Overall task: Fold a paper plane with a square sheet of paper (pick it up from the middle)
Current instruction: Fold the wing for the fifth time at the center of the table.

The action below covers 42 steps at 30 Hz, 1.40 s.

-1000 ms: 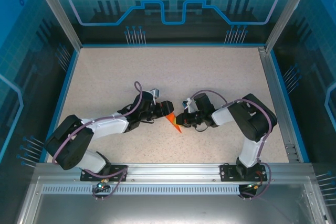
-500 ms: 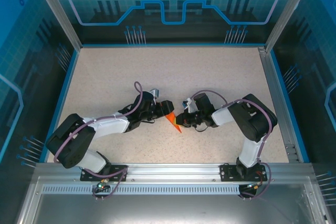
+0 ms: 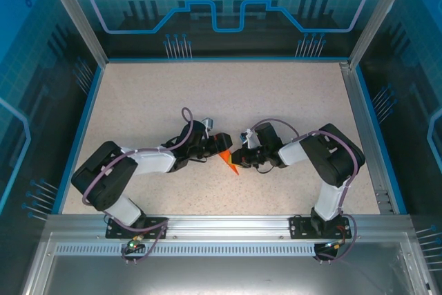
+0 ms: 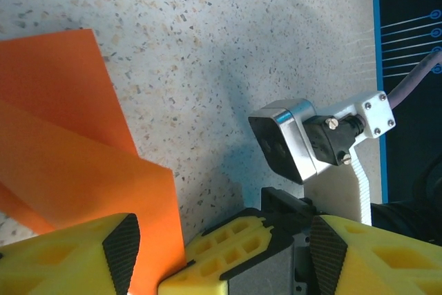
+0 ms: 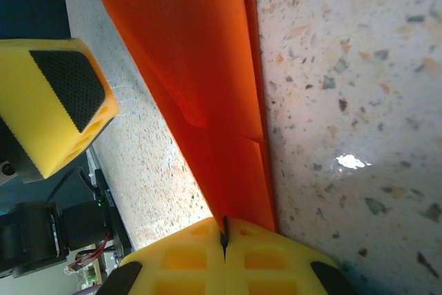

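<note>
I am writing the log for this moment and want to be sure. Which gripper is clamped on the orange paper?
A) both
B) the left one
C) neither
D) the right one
D: the right gripper is pressed shut on the edge of the orange paper, while the left gripper stands wide open beside it.

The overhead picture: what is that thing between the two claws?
The folded orange paper sits between the left gripper and right gripper in the top view; the right wrist view shows the right one pinching it.
</note>
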Available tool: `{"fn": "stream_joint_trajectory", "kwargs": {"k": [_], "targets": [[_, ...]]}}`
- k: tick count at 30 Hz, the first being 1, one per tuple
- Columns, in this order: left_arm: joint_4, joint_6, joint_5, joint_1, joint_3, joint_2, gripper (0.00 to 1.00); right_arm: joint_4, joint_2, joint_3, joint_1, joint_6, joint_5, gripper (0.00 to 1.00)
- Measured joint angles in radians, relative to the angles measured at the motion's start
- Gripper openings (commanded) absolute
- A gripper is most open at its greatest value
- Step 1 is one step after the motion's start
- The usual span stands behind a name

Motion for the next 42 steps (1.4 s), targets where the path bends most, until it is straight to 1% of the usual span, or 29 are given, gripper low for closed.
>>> {"fn": "stream_joint_trajectory", "kwargs": {"k": [9,18,25,33,38,42], "targets": [[0.093,-0.004,0.05,0.0,0.003,0.031,0.72,0.0,0.0,0.0,0.0,0.001,0.0,0.04],[0.09,-0.003,0.034,0.002,0.045,0.11,0.71,0.0,0.0,0.0,0.0,0.003,0.0,0.04],[0.086,-0.003,0.019,0.026,0.054,0.164,0.69,0.0,0.0,0.0,0.0,0.004,0.0,0.05],[0.097,-0.006,0.019,0.031,0.058,0.177,0.67,0.0,0.0,0.0,0.0,0.008,0.0,0.07],[0.101,-0.021,0.019,0.035,0.058,0.18,0.66,-0.01,-0.009,0.0,0.0,0.011,0.007,0.12],[0.106,-0.024,0.019,0.036,0.058,0.183,0.65,-0.026,-0.021,0.0,0.006,0.006,0.026,0.12]]}}
